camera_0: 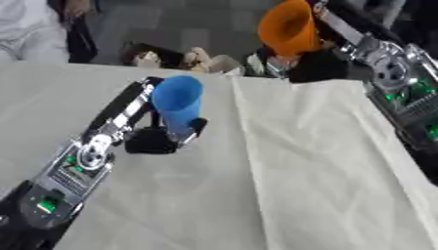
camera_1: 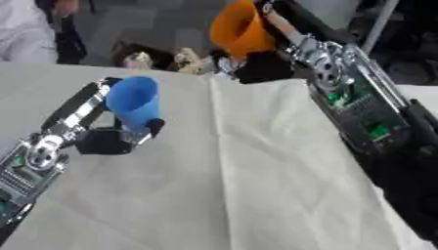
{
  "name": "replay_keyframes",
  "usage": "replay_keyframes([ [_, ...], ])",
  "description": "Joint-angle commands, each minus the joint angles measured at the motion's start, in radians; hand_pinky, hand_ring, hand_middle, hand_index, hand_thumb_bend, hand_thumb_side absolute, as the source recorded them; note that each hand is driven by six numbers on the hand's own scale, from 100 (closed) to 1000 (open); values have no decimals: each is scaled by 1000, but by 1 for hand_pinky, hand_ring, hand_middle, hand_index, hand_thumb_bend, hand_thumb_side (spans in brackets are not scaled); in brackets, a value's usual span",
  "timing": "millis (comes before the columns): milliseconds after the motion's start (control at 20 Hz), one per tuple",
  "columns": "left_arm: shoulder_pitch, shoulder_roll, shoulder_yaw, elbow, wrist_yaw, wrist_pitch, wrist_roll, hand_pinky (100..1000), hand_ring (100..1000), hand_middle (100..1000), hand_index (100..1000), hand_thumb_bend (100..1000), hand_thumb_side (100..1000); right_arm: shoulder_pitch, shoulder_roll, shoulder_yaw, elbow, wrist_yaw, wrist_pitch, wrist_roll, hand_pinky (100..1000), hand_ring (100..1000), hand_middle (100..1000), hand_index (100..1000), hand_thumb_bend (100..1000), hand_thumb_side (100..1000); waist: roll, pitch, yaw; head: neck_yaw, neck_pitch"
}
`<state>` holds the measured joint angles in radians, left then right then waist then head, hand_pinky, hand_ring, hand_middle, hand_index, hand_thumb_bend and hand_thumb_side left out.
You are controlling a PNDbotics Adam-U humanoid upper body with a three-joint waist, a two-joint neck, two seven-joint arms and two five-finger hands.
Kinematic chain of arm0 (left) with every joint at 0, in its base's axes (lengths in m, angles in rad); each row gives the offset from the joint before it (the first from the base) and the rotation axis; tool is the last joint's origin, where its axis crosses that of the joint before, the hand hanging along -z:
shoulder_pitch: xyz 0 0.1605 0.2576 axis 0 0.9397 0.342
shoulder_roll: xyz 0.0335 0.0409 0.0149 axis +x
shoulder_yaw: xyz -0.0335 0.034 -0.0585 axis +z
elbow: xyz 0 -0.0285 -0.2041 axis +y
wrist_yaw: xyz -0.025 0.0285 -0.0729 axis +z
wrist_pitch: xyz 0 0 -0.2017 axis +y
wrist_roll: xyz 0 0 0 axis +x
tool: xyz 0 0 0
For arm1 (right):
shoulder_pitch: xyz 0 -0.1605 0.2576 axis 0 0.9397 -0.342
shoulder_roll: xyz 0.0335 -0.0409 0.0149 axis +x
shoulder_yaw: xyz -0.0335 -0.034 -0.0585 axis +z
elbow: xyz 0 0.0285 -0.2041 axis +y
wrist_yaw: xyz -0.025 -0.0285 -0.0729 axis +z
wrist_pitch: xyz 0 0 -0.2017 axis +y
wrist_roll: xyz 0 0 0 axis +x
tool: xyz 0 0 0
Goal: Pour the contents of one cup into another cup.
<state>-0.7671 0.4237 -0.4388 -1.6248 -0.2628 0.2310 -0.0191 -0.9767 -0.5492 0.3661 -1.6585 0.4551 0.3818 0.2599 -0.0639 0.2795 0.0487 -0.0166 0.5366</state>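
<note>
A blue cup [camera_0: 178,103] stands roughly upright with its mouth toward me, held above the white cloth [camera_0: 299,171]. My left hand [camera_0: 158,138] is shut on its lower part, the arm coming in from the lower left. An orange cup [camera_0: 289,28] is lifted at the table's far edge, tilted with its mouth facing left and toward me. My right hand [camera_1: 261,66] is shut on it from below and behind. The two cups are apart, the orange one higher and to the right. I can see partly inside each cup.
A seam or fold [camera_0: 248,146] runs down the middle of the cloth. Beyond the far edge lie some small pale items [camera_0: 201,59] on a dark floor, and a person in white [camera_0: 26,29] stands at the upper left. My right forearm [camera_1: 359,112] crosses the right side.
</note>
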Motion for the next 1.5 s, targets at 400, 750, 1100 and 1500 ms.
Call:
replay_keyframes([
  [400,-5,-37,-29,-65,-85,78,102,269,384,537,352,100,312,-11,-19,7,-65,4,1,34,238,526,613,572,100,447,-14,-32,2,30,-28],
  [750,-4,-64,-37,-75,-123,96,109,268,384,536,351,100,305,-11,-13,16,-65,2,4,44,238,526,613,572,100,451,-14,-32,5,34,-28],
  [1100,-5,-89,-49,-77,-138,110,103,264,381,533,348,100,303,-16,-4,28,-63,7,-1,59,238,525,613,572,100,455,-15,-35,6,37,-21],
  [1500,-6,-116,-59,-59,-168,134,95,262,380,531,338,100,294,-28,2,49,-30,8,-10,96,240,524,610,573,100,463,-19,-39,7,45,4],
])
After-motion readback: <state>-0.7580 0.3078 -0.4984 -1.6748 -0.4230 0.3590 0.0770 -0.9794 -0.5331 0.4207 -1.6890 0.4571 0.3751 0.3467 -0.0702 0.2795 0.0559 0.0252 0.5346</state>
